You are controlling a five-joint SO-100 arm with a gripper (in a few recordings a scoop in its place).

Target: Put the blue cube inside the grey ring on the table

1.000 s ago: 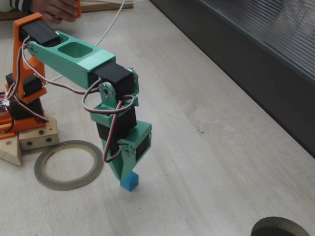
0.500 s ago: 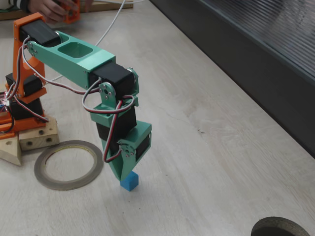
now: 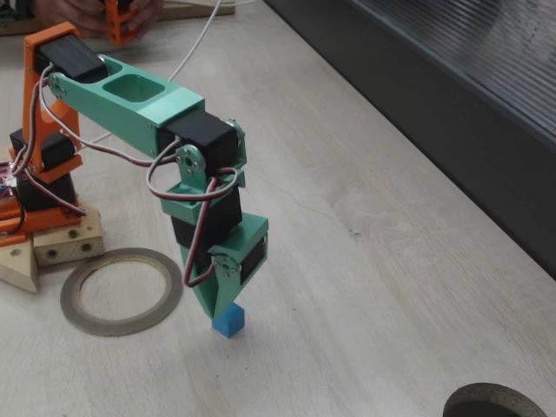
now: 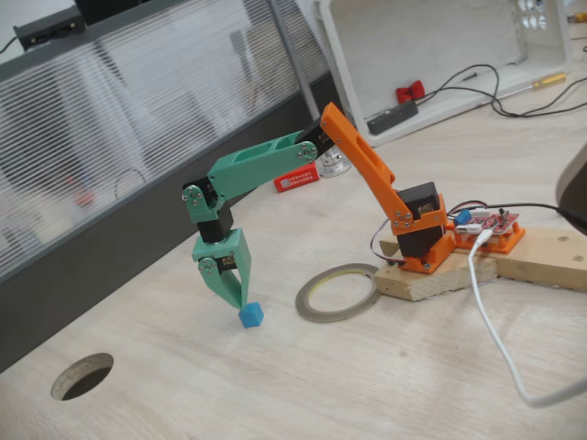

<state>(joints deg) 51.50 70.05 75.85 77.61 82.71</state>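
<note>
The blue cube sits on the pale wood table. My green gripper points straight down, its fingers closed to a narrow tip that is just above the cube. The grey ring lies flat on the table. In one fixed view the grey ring is to the left of the cube, in front of the arm's base. In the other fixed view it is to the right of the cube. The ring's opening holds nothing.
The orange arm base stands on wooden blocks next to the ring. A round hole is cut into the table. A dark ribbed panel runs along the table's far side. A white cable trails across the table.
The arm, the cube and the ring have not moved. A person's hands at the top edge have shifted with an orange part.
</note>
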